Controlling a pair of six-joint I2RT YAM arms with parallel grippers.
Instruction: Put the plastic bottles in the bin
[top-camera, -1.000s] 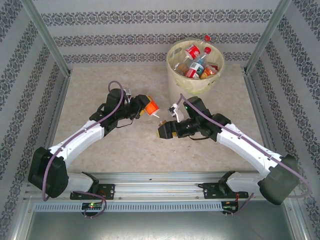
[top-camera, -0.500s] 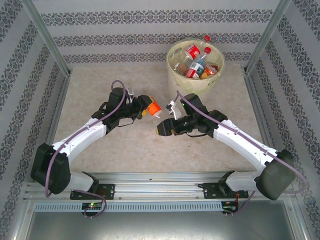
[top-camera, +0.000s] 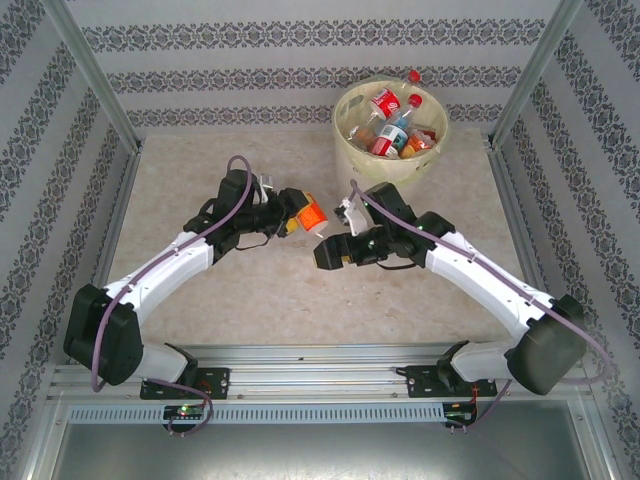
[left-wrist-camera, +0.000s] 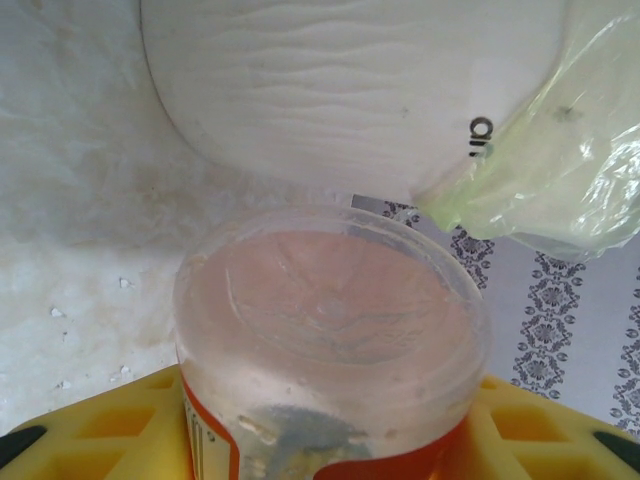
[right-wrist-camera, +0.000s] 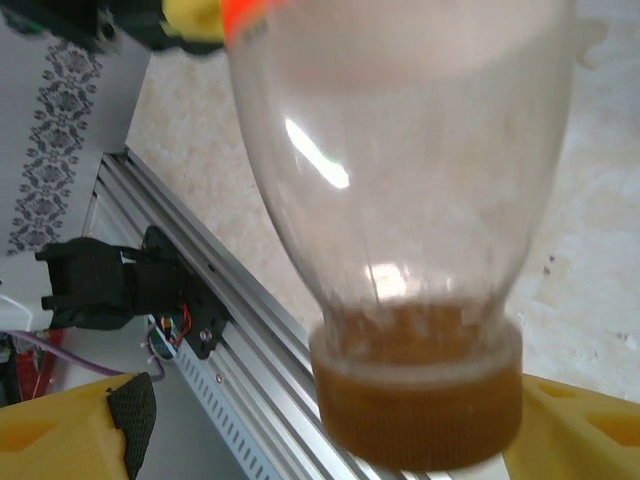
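**Above mid-table: one bottle bridged between my two grippers**

The orange-labelled bottle (top-camera: 309, 212) is tilted, cap end slanting down toward the front and right. My left gripper (left-wrist-camera: 320, 440) clamps its body. Its cap (right-wrist-camera: 420, 400) points into my right gripper (right-wrist-camera: 325, 435), whose jaws stand spread either side without pressing. The bin (top-camera: 388, 176), part-filled, stands beyond and rightward, nearer my right arm. Bare table (top-camera: 250, 290) lies between, and the bin's rim must be cleared.

Orange-labelled bottle (top-camera: 309, 214) hangs tilted; other bottles (top-camera: 386, 104) fill the pale-yellow bin (top-camera: 385, 173).
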